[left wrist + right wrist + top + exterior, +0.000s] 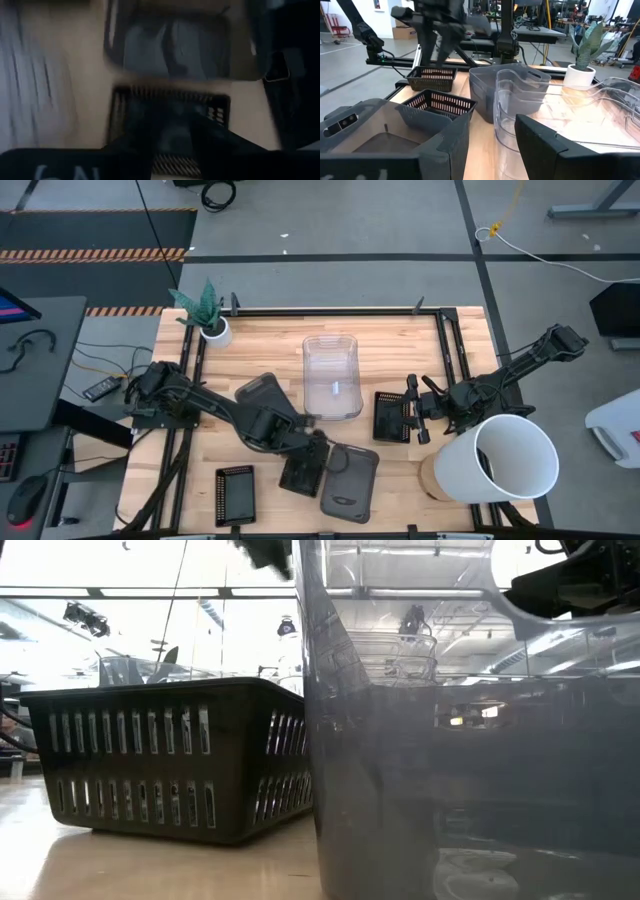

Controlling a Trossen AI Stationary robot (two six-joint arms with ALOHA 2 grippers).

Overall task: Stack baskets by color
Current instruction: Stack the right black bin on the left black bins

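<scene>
A stack of clear baskets stands mid-table. One smoky grey basket sits to its left and another near the front edge. Black mesh baskets rest on the table at the front left, front centre and right. My left gripper hangs open over the front-centre black basket, its fingers pointing steeply down, well above the rim. My right gripper stands open and level beside the right black basket, with nothing between its fingers.
A large white bucket lies at the front right, close to my right arm. A small white plant pot stands at the far left corner. Black frame rails run along the table's edges. In the low view a black basket and a grey one block the view.
</scene>
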